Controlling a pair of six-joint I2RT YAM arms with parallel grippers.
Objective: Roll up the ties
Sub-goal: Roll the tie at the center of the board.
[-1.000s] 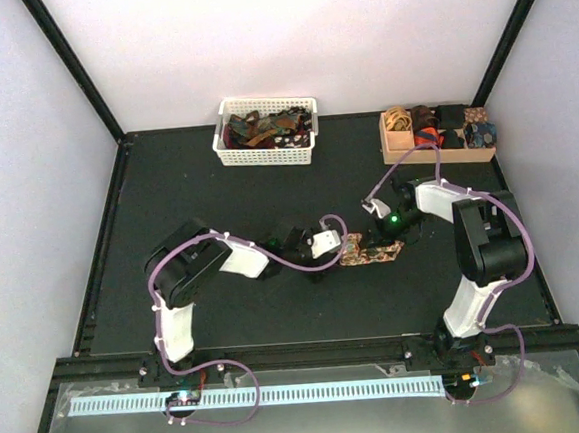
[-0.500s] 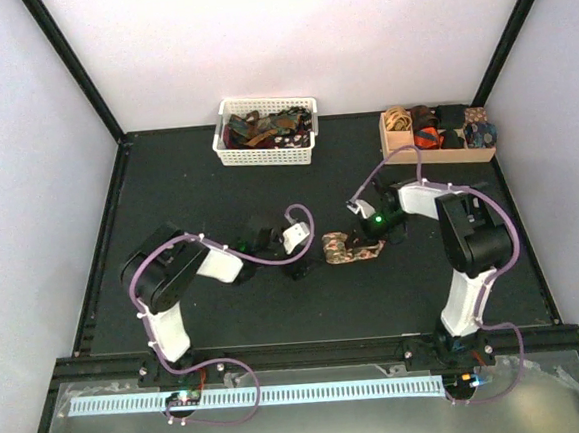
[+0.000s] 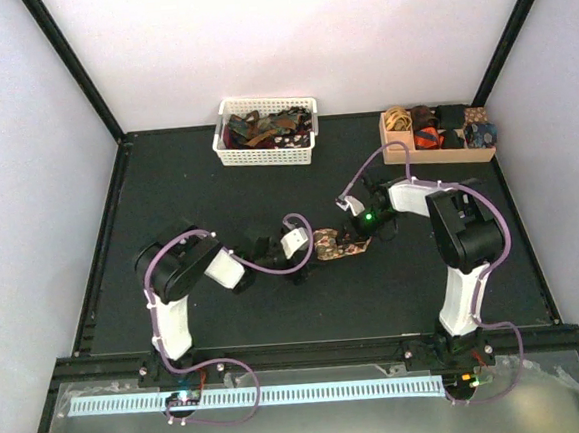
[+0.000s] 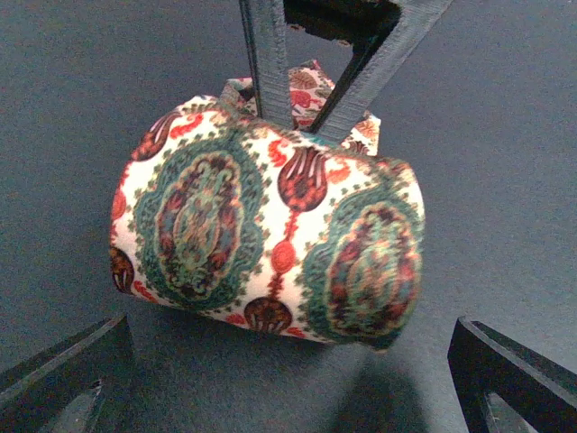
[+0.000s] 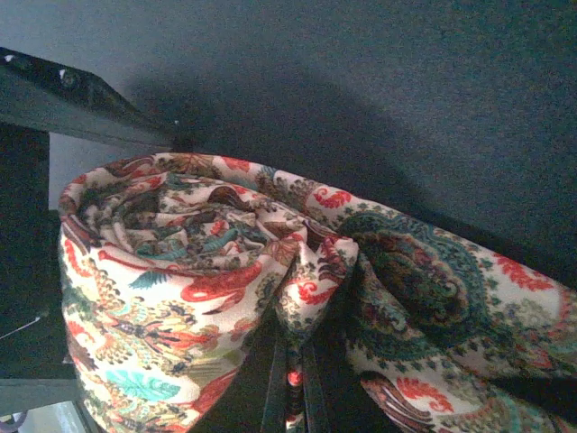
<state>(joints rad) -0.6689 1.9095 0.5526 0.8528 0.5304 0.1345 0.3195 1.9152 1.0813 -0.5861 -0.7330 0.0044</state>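
A tie (image 4: 270,239) with a red, green and beige floral print lies rolled into a short fat roll on the dark mat. From above, the roll (image 3: 337,245) sits between the two arms. My right gripper (image 5: 294,354) is shut on a fold of the fabric just beside the roll, its thin fingers (image 4: 266,63) showing behind the roll in the left wrist view. My left gripper (image 4: 288,397) stands wide open just short of the roll's near side, touching nothing. More ties (image 3: 268,128) lie heaped in the white basket.
The white slatted basket (image 3: 226,153) stands at the back centre. A tan wooden compartment box (image 3: 397,152) with rolled ties in it stands at the back right. The black frame rail (image 3: 310,353) runs along the near edge.
Both grippers and the tie have shifted left. The flat tail of the tie is not yet wound up into the roll. My left gripper has opened wider and backed off.
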